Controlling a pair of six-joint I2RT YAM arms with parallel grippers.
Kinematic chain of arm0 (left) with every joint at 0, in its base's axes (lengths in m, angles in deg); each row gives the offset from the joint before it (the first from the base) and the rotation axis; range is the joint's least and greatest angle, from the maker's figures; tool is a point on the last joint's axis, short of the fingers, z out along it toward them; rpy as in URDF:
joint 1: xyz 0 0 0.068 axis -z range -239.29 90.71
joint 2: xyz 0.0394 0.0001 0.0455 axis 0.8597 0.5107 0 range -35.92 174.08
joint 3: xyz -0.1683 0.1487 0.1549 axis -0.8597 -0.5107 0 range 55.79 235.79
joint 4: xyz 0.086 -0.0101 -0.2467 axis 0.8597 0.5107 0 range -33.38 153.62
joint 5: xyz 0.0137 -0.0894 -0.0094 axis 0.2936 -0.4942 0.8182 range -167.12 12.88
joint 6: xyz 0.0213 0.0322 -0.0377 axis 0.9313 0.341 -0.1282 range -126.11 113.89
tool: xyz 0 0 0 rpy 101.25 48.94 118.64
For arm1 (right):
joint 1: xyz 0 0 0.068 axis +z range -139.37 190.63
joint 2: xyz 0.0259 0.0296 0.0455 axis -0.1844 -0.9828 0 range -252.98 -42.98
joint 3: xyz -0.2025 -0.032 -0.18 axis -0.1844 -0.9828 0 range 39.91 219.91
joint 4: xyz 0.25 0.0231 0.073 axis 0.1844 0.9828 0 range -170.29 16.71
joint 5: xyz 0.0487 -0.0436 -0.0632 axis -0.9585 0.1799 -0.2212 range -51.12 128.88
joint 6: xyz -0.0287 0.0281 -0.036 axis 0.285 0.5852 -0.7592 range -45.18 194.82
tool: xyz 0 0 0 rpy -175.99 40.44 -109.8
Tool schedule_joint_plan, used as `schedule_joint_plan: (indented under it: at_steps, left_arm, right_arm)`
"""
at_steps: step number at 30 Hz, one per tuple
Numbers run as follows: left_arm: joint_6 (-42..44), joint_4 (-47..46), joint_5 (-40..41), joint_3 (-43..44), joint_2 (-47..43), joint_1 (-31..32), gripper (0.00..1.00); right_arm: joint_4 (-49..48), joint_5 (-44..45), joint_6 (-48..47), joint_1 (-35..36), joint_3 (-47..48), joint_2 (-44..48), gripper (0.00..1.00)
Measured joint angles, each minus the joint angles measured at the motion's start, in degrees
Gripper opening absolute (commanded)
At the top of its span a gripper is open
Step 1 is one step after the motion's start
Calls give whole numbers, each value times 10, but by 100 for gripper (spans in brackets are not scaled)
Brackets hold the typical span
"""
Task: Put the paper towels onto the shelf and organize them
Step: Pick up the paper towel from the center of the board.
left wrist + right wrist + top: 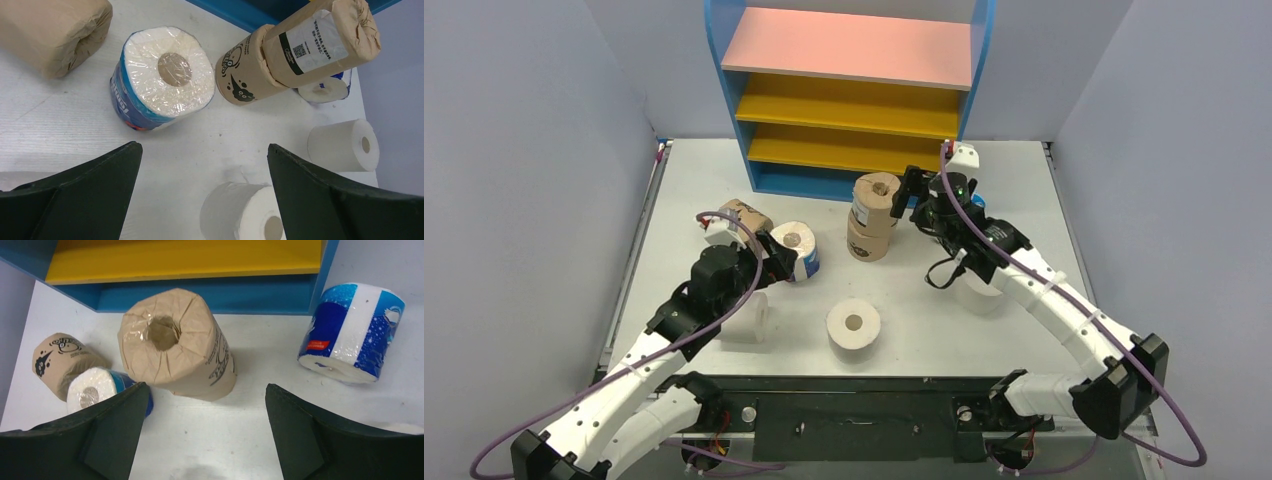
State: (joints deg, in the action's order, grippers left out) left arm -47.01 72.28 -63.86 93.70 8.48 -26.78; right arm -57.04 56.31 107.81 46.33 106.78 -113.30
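The shelf (854, 50) stands at the back, with its boards bare. Two tan rolls (871, 215) are stacked upright in front of it. A third tan roll (742, 214) lies at the left, beside a blue-and-white roll (796, 247). My left gripper (776, 262) is open and empty, just short of that blue-and-white roll (162, 77). My right gripper (907, 200) is open and empty, right of the tan stack (175, 345). The second blue-and-white roll (352, 332) lies to its right by the shelf base. White rolls sit at the front middle (854, 327), under my left arm (746, 318) and under my right arm (979, 295).
Grey walls close in the table on both sides. The table's front edge has a black rail (854, 410) between the arm bases. In the left wrist view white rolls (345, 145) (245, 215) lie between the open fingers and above the right one.
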Motion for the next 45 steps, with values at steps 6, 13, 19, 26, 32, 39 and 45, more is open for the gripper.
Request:
schedule_joint_plan:
  at_steps: [6, 13, 19, 26, 32, 39, 45]
  left_arm:
    - [-10, 0, 1, -13, -8, 0, 96]
    - [-14, -2, 7, -20, -21, 0, 96]
    - [-15, -5, 9, -20, -21, 0, 96]
    - [-16, -5, 11, -20, -21, 0, 96]
    - [-20, -9, 11, -24, -19, 0, 96]
    - [-21, -14, 11, -26, -18, 0, 97]
    - [-21, -14, 11, -26, -18, 0, 96]
  right_arm:
    - [7, -38, 20, -38, 58, -77, 79]
    - [25, -75, 29, -56, 109, -140, 78]
    - [34, -90, 28, -57, 132, -170, 76]
    - [44, -96, 28, -57, 136, -194, 73]
    - [51, -100, 25, -57, 160, -220, 71]
    - [59, -105, 22, -57, 179, -238, 67]
    - [64, -108, 21, -57, 185, -243, 58]
